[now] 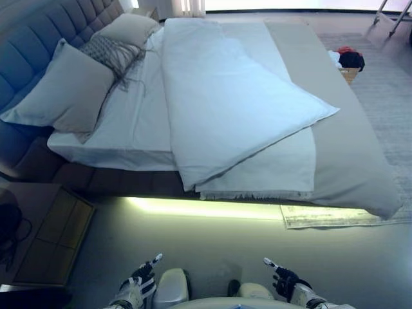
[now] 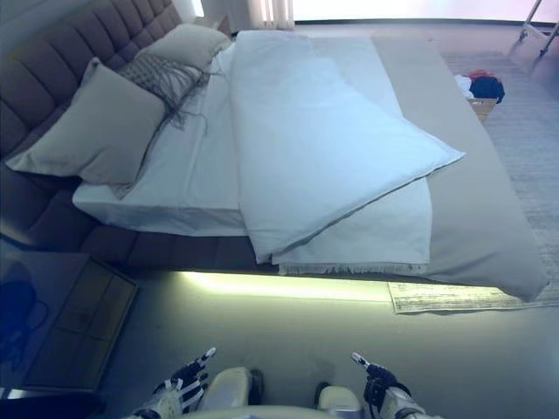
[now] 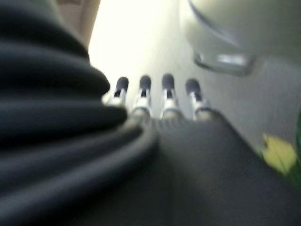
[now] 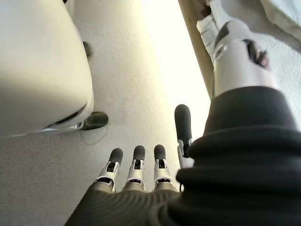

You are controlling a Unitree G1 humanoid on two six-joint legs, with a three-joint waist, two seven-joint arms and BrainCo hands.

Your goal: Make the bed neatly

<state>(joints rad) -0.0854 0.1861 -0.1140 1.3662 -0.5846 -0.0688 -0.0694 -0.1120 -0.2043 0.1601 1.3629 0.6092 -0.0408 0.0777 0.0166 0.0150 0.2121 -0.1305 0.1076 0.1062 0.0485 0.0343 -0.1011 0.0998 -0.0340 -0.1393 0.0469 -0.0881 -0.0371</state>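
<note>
**Hands Low and Empty, Bed Unmade**

Left hand (image 1: 138,286) sits at the lower edge of the head views, cut off at the wrist, fingers extended and relaxed, holding nothing. Its wrist view shows a row of dark fingertips (image 3: 145,84) straight out over pale floor; the thumb is hidden behind the dark ribbed cover. Both hands are well apart from the bed.

At far left, a brown wooden bedside cabinet (image 1: 48,238) is partly cut off; the dark object on its top cannot be identified. The grey tufted upholstered headboard (image 1: 38,38) runs along the left side of the bed. Against it lean a large beige square pillow (image 1: 64,90), a grey fringed throw cushion (image 1: 116,55) and a second beige pillow (image 1: 129,27), the cushion partly covered between them.

The white sheeted mattress (image 1: 129,122) lies exposed beside the pillows. The white duvet (image 1: 225,96) lies folded over on itself, its corner pointing toward the right, resting on a white fringed blanket (image 1: 270,174). A beige bedspread (image 1: 347,148) covers the foot end and hangs over the near edge. A lit strip glows under the bed frame.

At upper right, a basket of red, dark and white clothes (image 1: 347,61) stands on the floor, partly hidden by the bed.

Right hand (image 1: 286,280) is at the lower edge, fingers (image 4: 136,162) straight and spread, empty.
</note>
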